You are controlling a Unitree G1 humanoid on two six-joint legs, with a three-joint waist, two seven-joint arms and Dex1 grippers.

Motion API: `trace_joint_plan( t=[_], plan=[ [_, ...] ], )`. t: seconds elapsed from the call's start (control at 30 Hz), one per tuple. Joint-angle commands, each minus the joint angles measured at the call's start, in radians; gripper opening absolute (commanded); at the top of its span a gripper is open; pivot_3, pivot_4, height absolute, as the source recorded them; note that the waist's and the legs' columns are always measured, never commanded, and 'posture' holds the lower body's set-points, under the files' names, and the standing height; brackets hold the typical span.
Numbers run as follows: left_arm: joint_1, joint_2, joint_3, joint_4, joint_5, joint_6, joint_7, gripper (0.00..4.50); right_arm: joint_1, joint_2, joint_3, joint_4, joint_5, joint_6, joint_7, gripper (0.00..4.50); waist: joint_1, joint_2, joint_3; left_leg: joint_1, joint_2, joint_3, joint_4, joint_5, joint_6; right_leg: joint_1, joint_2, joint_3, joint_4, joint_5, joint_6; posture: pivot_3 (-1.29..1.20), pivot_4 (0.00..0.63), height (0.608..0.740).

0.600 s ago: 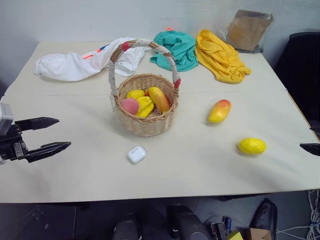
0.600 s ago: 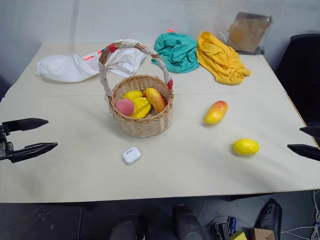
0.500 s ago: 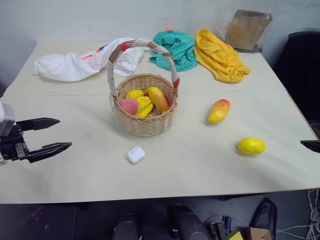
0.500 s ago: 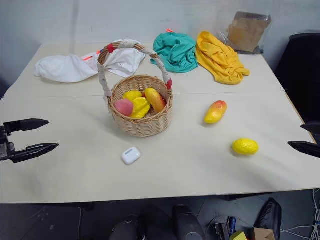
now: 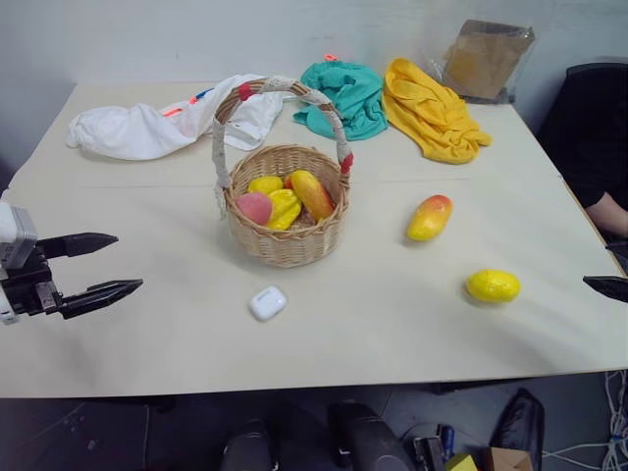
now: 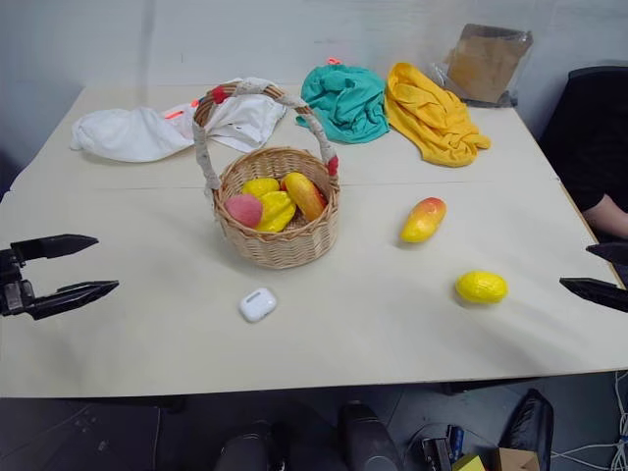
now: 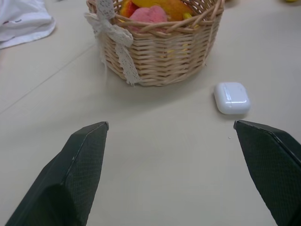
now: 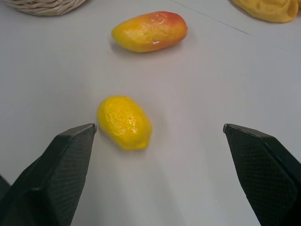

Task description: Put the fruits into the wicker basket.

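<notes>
Oval glossy yellow toy lemon [image 8: 124,122] lies on the table, well right of the round tan wicker basket [image 5: 287,235]. Right gripper [image 8: 160,129] spread wide, empty, lemon ahead. Likely light, hard, slick: pinch across its short middle. Left gripper [image 7: 171,125] also spread.

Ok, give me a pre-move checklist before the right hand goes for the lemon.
1. Right hand open: ok, fingers wide apart.
2. Lemon free on the table, nothing touching it: ok.
3. Lemon lined up between the fingers: not ok, it sits off toward one finger in the right wrist view.
4. Mango apart from the lemon: ok.
5. Wicker basket upright with room: ok, though its handle arches over it.
6. Left hand out of the way: ok.
</notes>
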Motion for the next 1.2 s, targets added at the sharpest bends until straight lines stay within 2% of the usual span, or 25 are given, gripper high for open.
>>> trace_joint_plan(
  t=[0.03,0.2,0.3,0.47,0.6,0.77,1.07,1.2],
  plan=[
    [-0.028,-0.043,-0.033,-0.12,-0.066,0.086,0.1,4.5,-0.006,0.011,-0.038,-0.089,0.032,0.013,-0.015,4.47,0.0,0.0,0.0,0.0,0.0,0.0,0.0,0.0,0.0,0.0,0.0,0.0,0.0,0.0,0.0,0.0,0.15,0.74],
    [-0.052,-0.143,-0.175,-0.325,-0.06,0.233,0.351,4.5,0.065,0.052,-0.064,-0.427,0.179,0.196,-0.024,4.47,0.002,0.0,0.0,0.002,0.0,-0.002,0.0,0.0,-0.001,0.002,0.0,0.001,0.002,0.0,0.001,0.0,0.15,0.74],
    [-0.042,-0.223,-0.27,-0.418,-0.025,0.272,0.484,4.5,0.128,0.09,-0.044,-0.649,0.22,0.228,-0.054,4.47,0.005,0.0,0.0,0.003,0.0,-0.003,0.0,0.001,-0.002,0.004,0.001,0.001,0.002,0.0,0.001,0.0,0.15,0.74],
    [-0.047,-0.285,-0.48,-0.458,0.127,0.194,0.58,4.5,0.095,0.137,0.027,-0.888,0.337,0.284,-0.15,4.47,0.005,-0.001,0.0,0.004,0.0,-0.003,0.001,0.002,-0.002,0.005,0.001,0.001,0.002,0.001,0.003,0.0,0.15,0.74],
    [-0.094,-0.349,-0.614,-0.392,0.231,0.133,0.627,4.5,0.056,0.149,0.085,-0.956,0.403,0.314,-0.2,4.47,0.01,-0.003,-0.001,0.005,-0.004,-0.004,0.001,0.003,0.001,0.007,0.0,0.002,0.002,0.002,0.004,0.0,0.15,0.74],
    [-0.188,-0.401,-0.801,-0.263,0.35,0.066,0.613,4.5,-0.003,0.173,0.206,-0.965,0.374,0.297,-0.252,4.47,0.026,-0.006,-0.001,0.006,-0.004,-0.003,0.001,0.002,0.003,0.008,-0.002,0.002,0.0,0.002,0.004,0.0,0.15,0.74],
    [-0.242,-0.442,-0.909,-0.151,0.437,0.019,0.564,4.5,-0.057,0.193,0.277,-0.981,0.384,0.302,-0.32,4.47,0.037,-0.006,-0.001,0.005,-0.005,-0.004,0.001,0.002,0.004,0.007,-0.002,0.002,0.001,0.002,0.004,0.0,0.15,0.74],
    [-0.237,-0.451,-0.895,-0.151,0.439,0.031,0.56,3.6,-0.069,0.192,0.292,-0.976,0.381,0.298,-0.326,4.5,0.04,-0.006,-0.001,0.005,-0.005,-0.003,0.002,0.001,0.006,0.008,-0.004,0.002,0.001,0.003,0.005,0.0,0.15,0.74]
  ],
)
